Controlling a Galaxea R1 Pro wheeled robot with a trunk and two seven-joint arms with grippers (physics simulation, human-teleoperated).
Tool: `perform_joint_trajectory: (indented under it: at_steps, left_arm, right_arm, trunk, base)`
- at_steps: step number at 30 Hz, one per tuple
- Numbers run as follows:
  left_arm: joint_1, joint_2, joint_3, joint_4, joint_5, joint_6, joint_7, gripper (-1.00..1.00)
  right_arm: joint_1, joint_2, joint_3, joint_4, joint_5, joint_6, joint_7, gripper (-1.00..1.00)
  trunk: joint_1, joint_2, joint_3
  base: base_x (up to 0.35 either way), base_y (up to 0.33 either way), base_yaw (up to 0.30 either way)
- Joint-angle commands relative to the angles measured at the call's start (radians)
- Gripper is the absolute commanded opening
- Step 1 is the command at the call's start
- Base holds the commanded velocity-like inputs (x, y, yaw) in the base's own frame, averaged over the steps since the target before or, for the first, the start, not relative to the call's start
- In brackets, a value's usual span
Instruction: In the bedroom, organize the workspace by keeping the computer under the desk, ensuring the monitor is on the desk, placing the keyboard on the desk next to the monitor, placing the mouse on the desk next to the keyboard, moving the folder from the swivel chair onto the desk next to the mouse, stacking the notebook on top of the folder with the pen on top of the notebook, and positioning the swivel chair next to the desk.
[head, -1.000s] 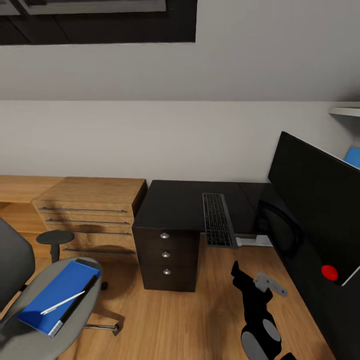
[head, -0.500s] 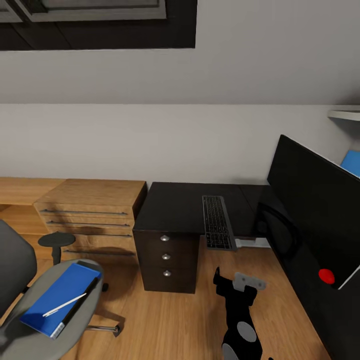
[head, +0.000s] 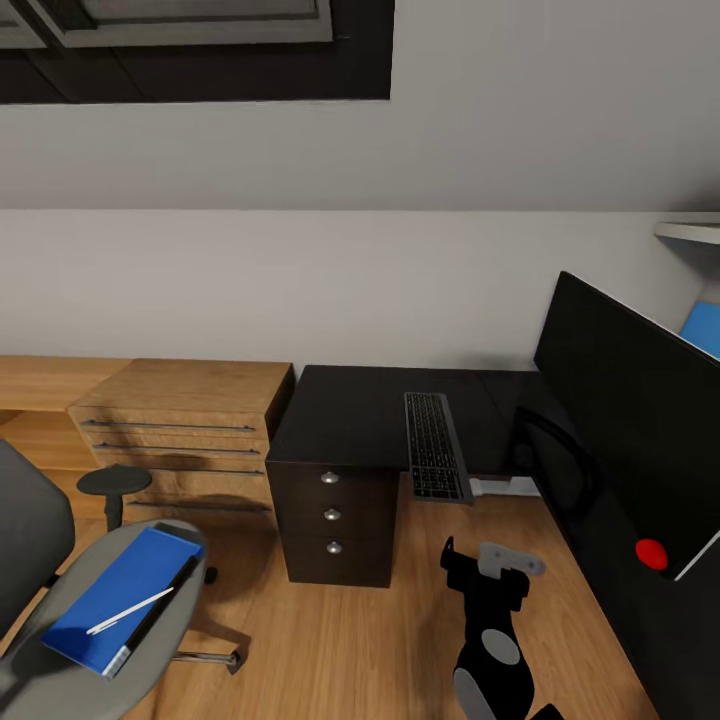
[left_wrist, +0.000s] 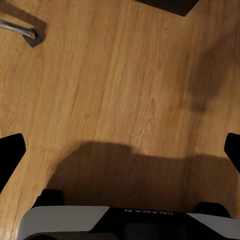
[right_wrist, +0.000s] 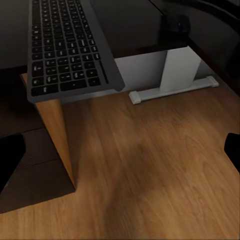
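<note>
Head view: keyboard already on the desk, overhanging its front edge, beside the monitor; blue folder with notebook and pen unmoved on the swivel chair. Right gripper low before the desk, apparently empty.

Left wrist view: fingers spread wide over bare floor, holding nothing.

Right wrist view: fingers wide apart, empty, below the keyboard's overhang. Mouse not identifiable; stacking left.

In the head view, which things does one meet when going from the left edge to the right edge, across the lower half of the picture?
Swivel chair → blue folder with the white pen lying on it → dark desk drawers → keyboard → right gripper → monitor.
</note>
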Motion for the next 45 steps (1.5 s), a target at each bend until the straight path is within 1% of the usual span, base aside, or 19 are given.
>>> perform_joint_trajectory:
  at_steps: [1, 2, 4, 8, 9, 14, 15, 21, 25, 27, 29, 37, 45]
  left_arm:
    - [0.000, 0.001, -0.003, -0.003, 0.011, 0.003, 0.010, 1.00]
    - [0.000, 0.001, -0.003, -0.003, 0.011, 0.003, 0.010, 1.00]
    - [0.000, 0.001, -0.003, -0.003, 0.010, 0.003, 0.010, 1.00]
    - [0.000, 0.001, -0.003, -0.002, 0.010, 0.003, 0.010, 1.00]
    - [0.000, 0.001, -0.003, -0.003, 0.010, 0.003, 0.010, 1.00]
    - [0.000, 0.001, -0.003, -0.002, 0.010, 0.002, 0.007, 1.00]
    - [0.000, 0.002, -0.003, -0.003, 0.010, 0.002, 0.004, 1.00]
    - [0.000, 0.002, -0.003, -0.003, 0.010, -0.011, 0.004, 1.00]
    - [0.000, 0.003, -0.003, -0.002, 0.011, -0.013, 0.004, 1.00]
    - [0.000, 0.003, -0.002, -0.002, 0.011, -0.014, 0.004, 1.00]
    - [0.000, 0.003, -0.002, -0.001, 0.011, -0.015, 0.005, 1.00]
    - [0.000, 0.003, -0.002, -0.001, 0.011, -0.017, 0.007, 1.00]
    - [0.000, 0.003, -0.002, -0.001, 0.013, -0.015, 0.010, 1.00]
  right_arm:
    - [-0.001, -0.001, 0.006, -0.001, -0.002, 0.005, -0.007, 1.00]
    - [-0.001, -0.001, 0.007, -0.001, -0.001, 0.004, -0.008, 1.00]
    - [-0.001, -0.001, 0.024, -0.003, 0.004, -0.007, -0.012, 1.00]
    - [-0.001, 0.005, 0.045, -0.004, 0.006, -0.024, -0.019, 1.00]
    - [-0.001, 0.006, 0.066, -0.004, 0.007, -0.032, -0.035, 1.00]
    - [-0.001, 0.007, 0.097, -0.004, 0.007, -0.035, -0.082, 1.00]
    - [-0.001, 0.002, 0.127, -0.004, 0.008, -0.038, -0.124, 1.00]
    - [-0.001, 0.000, 0.131, -0.004, 0.008, -0.039, -0.128, 1.00]
    - [-0.001, 0.000, 0.139, -0.002, 0.025, -0.039, -0.128, 1.00]
    - [-0.001, 0.000, 0.141, -0.001, 0.039, -0.039, -0.128, 1.00]
    - [-0.001, 0.000, 0.143, -0.001, 0.045, -0.039, -0.128, 1.00]
    - [-0.001, 0.002, 0.143, -0.001, 0.051, -0.039, -0.128, 1.00]
    - [-0.001, 0.002, 0.144, 0.000, 0.051, -0.039, -0.127, 1.00]
  trunk:
    - [0.000, -0.001, -0.001]
    - [0.000, -0.001, -0.001]
    - [0.000, -0.001, -0.001]
    - [0.000, -0.001, -0.001]
    - [0.000, -0.001, -0.001]
    - [0.000, -0.001, -0.001]
    - [0.000, -0.001, 0.000]
    - [0.000, -0.001, 0.006]
    - [0.000, -0.001, 0.007]
    - [0.000, -0.001, 0.007]
    - [0.000, -0.001, 0.007]
    - [0.000, -0.001, 0.008]
    - [0.000, -0.001, 0.008]
  base:
    - [0.000, 0.000, 0.000]
    - [0.000, 0.000, 0.000]
    - [0.000, 0.000, 0.000]
    - [0.000, 0.000, 0.000]
    - [0.000, 0.000, 0.000]
    - [0.000, 0.000, 0.000]
    - [0.282, 0.000, -0.141]
    - [0.293, 0.000, -0.193]
    - [0.209, 0.000, -0.173]
    - [0.281, 0.000, -0.061]
    - [0.308, 0.000, -0.027]
    - [0.305, 0.000, -0.007]
    - [0.048, 0.000, 0.000]
